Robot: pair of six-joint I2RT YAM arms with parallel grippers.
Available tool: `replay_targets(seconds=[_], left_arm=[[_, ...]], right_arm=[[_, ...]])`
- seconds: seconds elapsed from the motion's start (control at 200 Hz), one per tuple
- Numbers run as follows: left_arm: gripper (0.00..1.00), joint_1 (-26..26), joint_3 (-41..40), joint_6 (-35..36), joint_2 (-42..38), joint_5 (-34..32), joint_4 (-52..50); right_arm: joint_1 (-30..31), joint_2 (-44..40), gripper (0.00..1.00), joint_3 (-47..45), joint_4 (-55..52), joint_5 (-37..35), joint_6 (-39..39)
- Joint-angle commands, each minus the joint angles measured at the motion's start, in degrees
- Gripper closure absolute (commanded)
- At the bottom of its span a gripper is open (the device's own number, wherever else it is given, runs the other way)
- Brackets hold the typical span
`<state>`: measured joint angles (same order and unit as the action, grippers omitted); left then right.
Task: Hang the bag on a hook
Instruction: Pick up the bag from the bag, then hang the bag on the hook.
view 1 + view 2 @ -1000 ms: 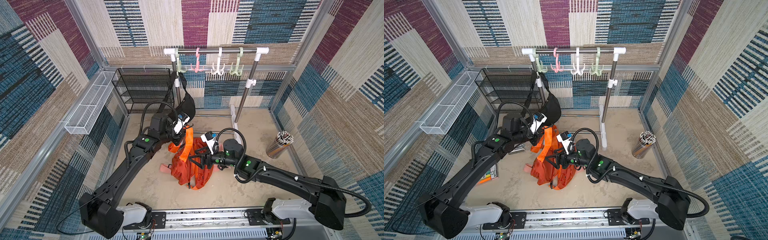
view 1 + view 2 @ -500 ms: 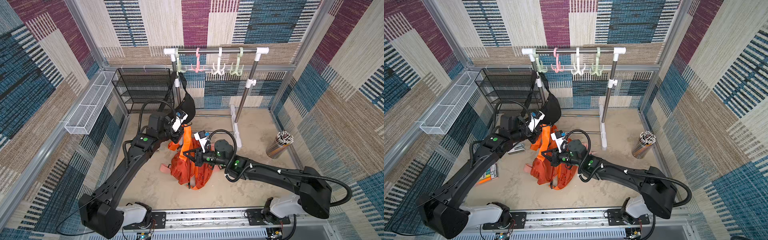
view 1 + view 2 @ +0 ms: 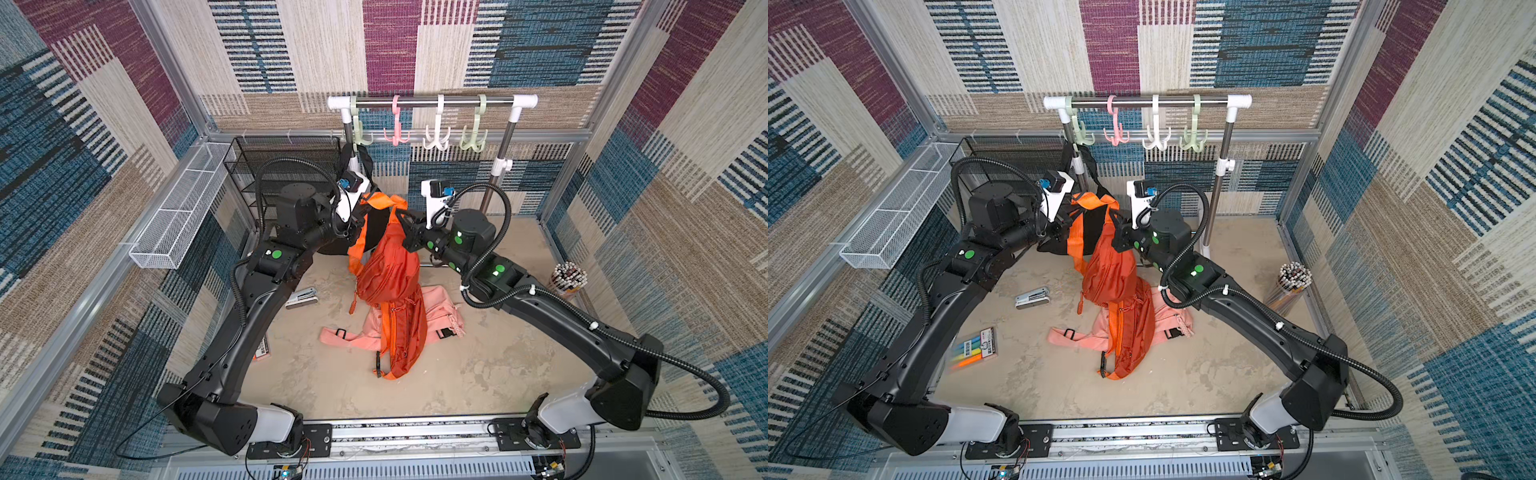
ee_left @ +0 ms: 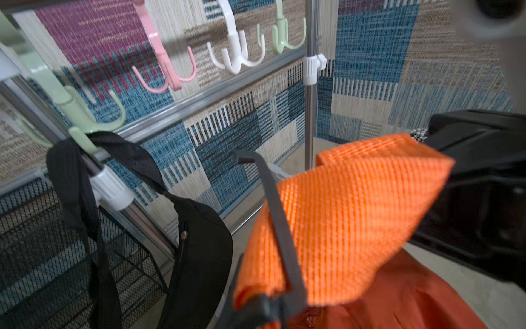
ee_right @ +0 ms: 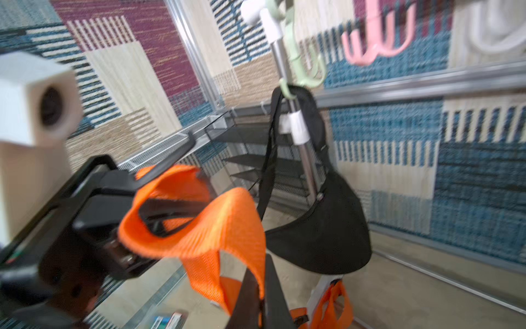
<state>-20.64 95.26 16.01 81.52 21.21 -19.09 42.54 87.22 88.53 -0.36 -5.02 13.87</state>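
I have the orange bag [image 3: 388,272] held up in front of the rack [image 3: 432,99], slung between both grips. The left jaws are closed tight on the orange strap [image 3: 382,202]; the left wrist view shows the webbing folded over and pinched between the thin fingers. The right jaws are closed on the same strap a little further along, with the webbing squeezed flat between them in the right wrist view.

Between the two grips the strap stands up in a short loop. It sits below the rack's bar and just in front of its left post, lower than the pink hook [image 3: 396,134] and the white hook [image 3: 436,141], and touches neither. The bag's body hangs down from the loop in front of the rack.

An orange length [image 3: 403,345] beneath it lies on the desk [image 3: 478,374], across a pink bag [image 3: 442,311]. From these angles I can't say for sure whether it belongs to the same bag.

A black bag [image 5: 321,228] hangs by its strap from the green hook [image 4: 85,119] at the rack's left end, right behind the loop. A stapler [image 3: 301,298] lies on the desk, in front of the rack and off to its left.
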Motion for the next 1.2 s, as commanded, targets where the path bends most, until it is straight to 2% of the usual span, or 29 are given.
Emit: replay_targets(seconds=[0.0, 0.215, 0.446, 0.516, 0.596, 0.711, 0.902, 1.192], left_arm=[[1.00, 0.08, 6.09, -1.87, 3.36, 1.01, -1.02], [1.00, 0.12, 23.68, -2.06, 13.64, -1.52, -6.52], [1.00, 0.08, 51.63, -2.72, 28.57, -7.40, -20.16], [1.00, 0.10, 57.40, -2.81, 32.03, -9.15, -22.05], [1.00, 0.14, 58.83, -2.82, 33.58, -11.72, -21.82], [1.00, 0.16, 57.67, -3.53, 34.18, -14.99, -19.72], [1.00, 0.11, 57.46, -4.92, 36.07, -16.81, -14.82], [1.00, 0.08, 58.98, -8.72, 39.15, -16.57, -9.03]], right_arm=[[-1.43, 3.99, 1.00, 7.90, -2.50, -4.19, -6.34], [-2.79, 15.70, 1.00, 26.63, -6.57, -9.15, -12.95], [-4.37, 28.43, 1.00, 47.56, -13.10, -11.40, -16.40], [-4.73, 31.67, 1.00, 53.56, -15.38, -11.85, -16.91], [-5.07, 33.65, 1.00, 57.18, -16.99, -11.92, -17.31], [-5.75, 33.89, 1.00, 56.68, -16.70, -12.99, -18.15], [-7.16, 34.28, 1.00, 56.22, -14.65, -14.71, -18.56], [-8.77, 37.63, 1.00, 59.61, -13.73, -13.07, -18.88]])
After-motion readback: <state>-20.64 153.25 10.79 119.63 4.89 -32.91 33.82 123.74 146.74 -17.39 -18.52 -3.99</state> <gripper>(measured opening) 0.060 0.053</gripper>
